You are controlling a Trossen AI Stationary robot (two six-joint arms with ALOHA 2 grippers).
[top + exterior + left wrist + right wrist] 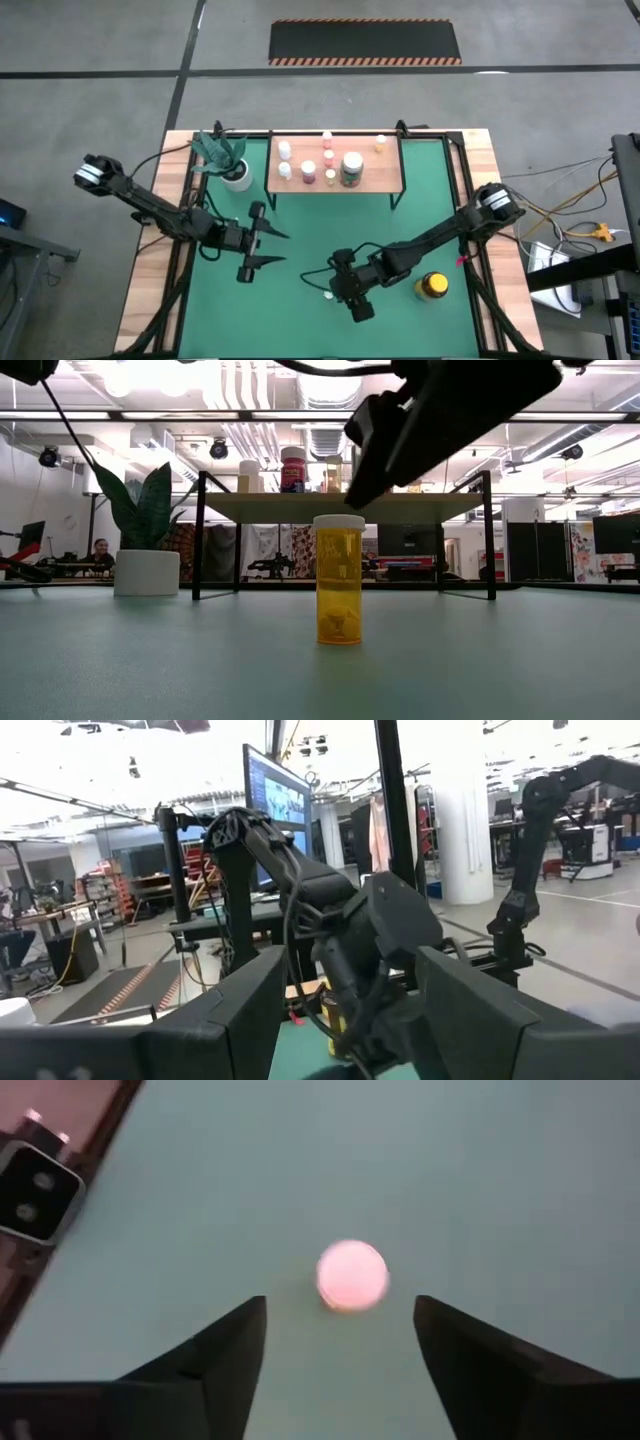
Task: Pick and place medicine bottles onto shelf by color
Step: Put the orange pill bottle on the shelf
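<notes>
A small orange bottle with a white cap point(340, 592) stands upright on the green mat point(420, 220). It shows from above in the right wrist view point(352, 1275) and in the high view point(327, 296). My right gripper point(340, 1302) is open and hovers above the bottle, pointing down, a finger on either side of the cap and touching nothing. It also shows in the high view point(338, 288). My left gripper point(268, 250) is open and empty over the mat's left half. The wooden shelf point(390, 180) at the far side bears several bottles. A dark amber yellow-lidded jar point(432, 287) stands on the mat.
A white pot with a green plant point(228, 165) stands left of the shelf. The shelf's black legs point(198, 540) stand on the mat behind the orange bottle. The greenish white-lidded jar point(351, 168) and small bottles crowd the shelf's middle; its right part bears a small yellowish bottle.
</notes>
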